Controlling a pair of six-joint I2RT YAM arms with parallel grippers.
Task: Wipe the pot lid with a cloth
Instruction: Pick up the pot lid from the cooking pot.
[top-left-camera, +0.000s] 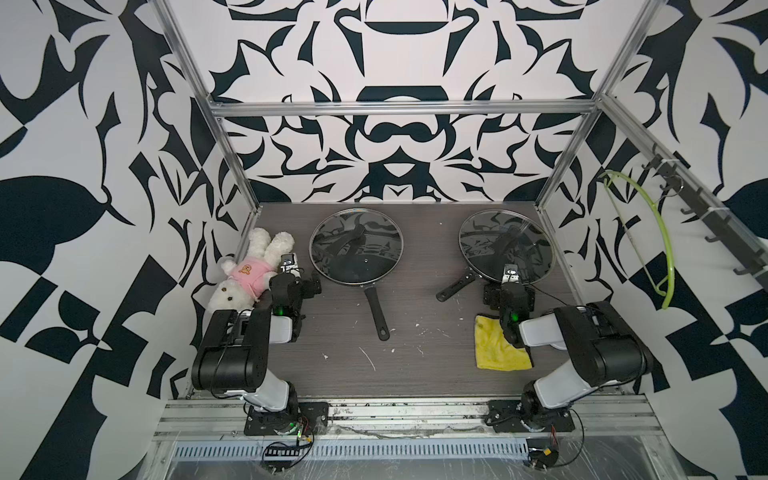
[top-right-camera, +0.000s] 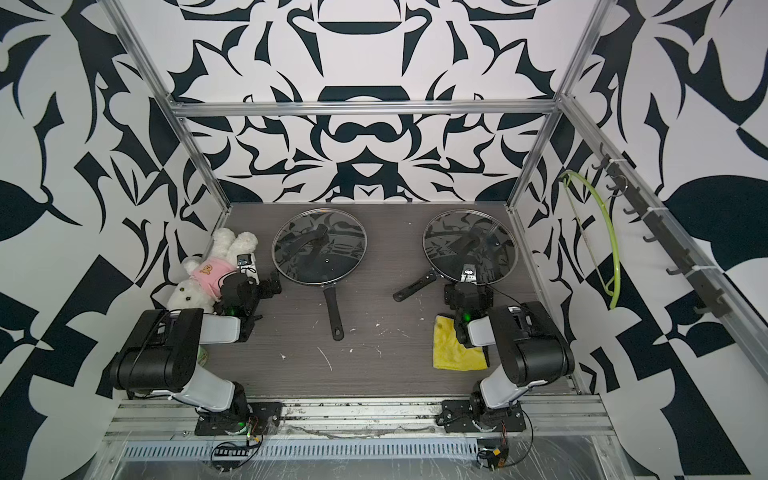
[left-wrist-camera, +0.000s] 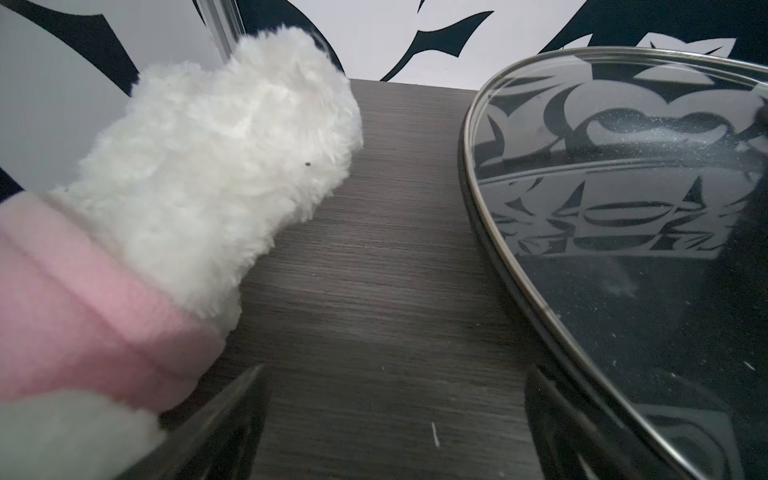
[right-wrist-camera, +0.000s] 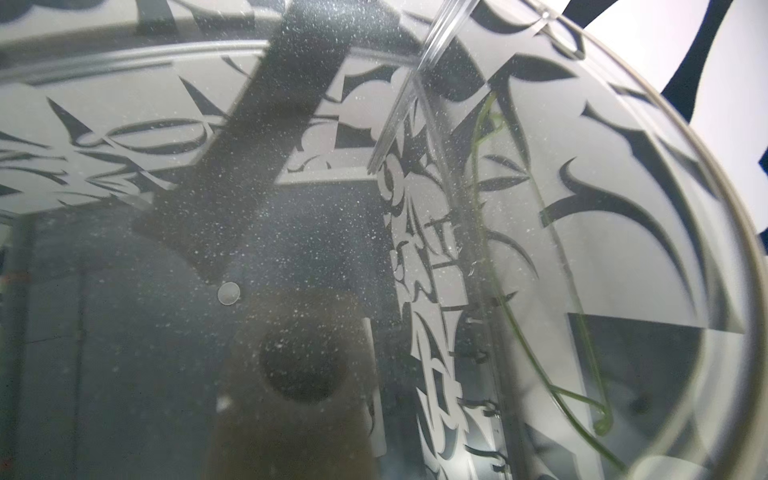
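Gripping fingers: left gripper (left-wrist-camera: 395, 374) spread wide and empty, straddling bare table (top-left-camera: 374, 365) between plush toy (top-left-camera: 245, 274) and left lid (top-left-camera: 356, 245). The right gripper (top-left-camera: 510, 291) is wide apart, holding nothing, low over right lid (top-left-camera: 505, 243).
Cloth (top-left-camera: 498, 349): flat on the table, partly under the right forearm.
Risk: reaching back for the cloth could drag it or nudge the right lid askew.
Obstructions: the plush toy crowds the left gripper; right pan handle (top-left-camera: 455, 286) lies near the cloth.
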